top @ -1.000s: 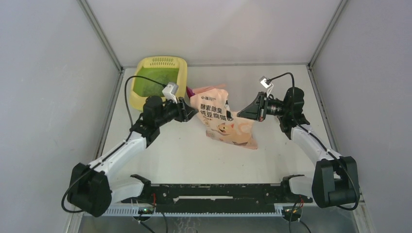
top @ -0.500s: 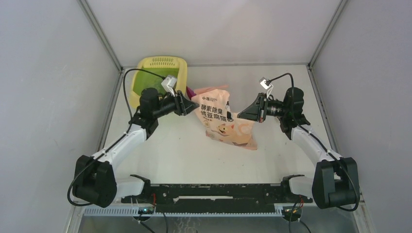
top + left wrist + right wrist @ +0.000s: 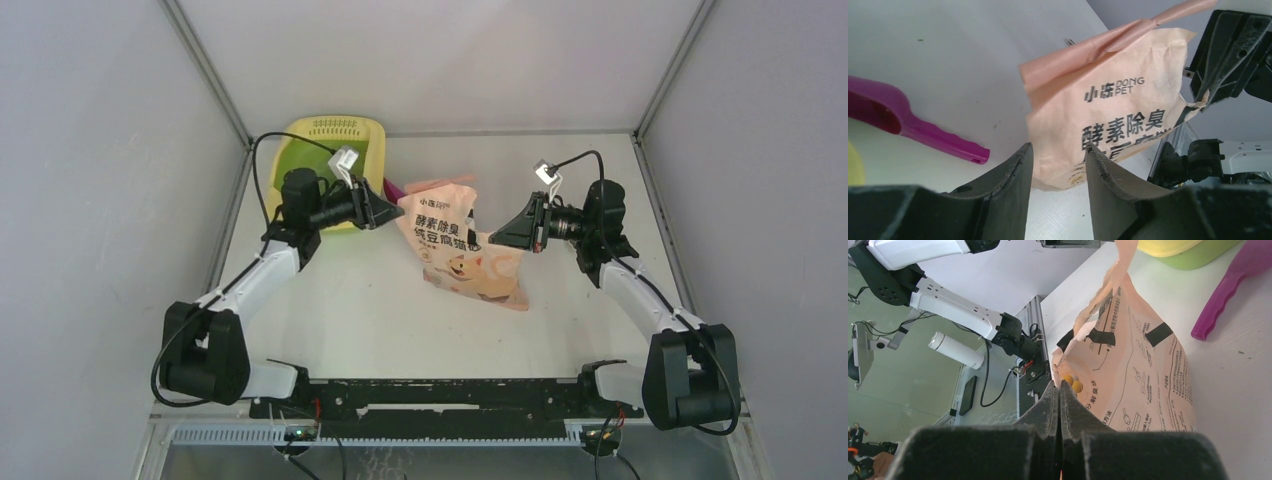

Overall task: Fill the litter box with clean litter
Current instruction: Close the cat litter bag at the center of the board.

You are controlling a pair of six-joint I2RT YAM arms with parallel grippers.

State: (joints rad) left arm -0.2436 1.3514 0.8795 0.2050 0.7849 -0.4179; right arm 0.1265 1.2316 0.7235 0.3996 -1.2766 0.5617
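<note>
The pale yellow litter box (image 3: 335, 127) with its green floor stands at the far left, partly under my left arm. Its yellow-green edge (image 3: 1193, 247) also shows in the right wrist view. No clean litter is visible. A peach printed bag (image 3: 455, 250) stands mid-table. My left gripper (image 3: 398, 213) is open, its tips (image 3: 1058, 147) just short of the bag's (image 3: 1108, 115) upper left edge and holding nothing. My right gripper (image 3: 492, 238) is shut on the bag's right edge (image 3: 1060, 385), and the bag (image 3: 1143, 370) stretches away from it.
A magenta scoop (image 3: 923, 132) lies on the table between the litter box and the bag; it shows again (image 3: 393, 188) in the top view. Grey walls close in the table on the left, right and back.
My left arm has moved back a little, and its open gripper now points at the bag's upper left edge. The right arm and the bag have held still.
</note>
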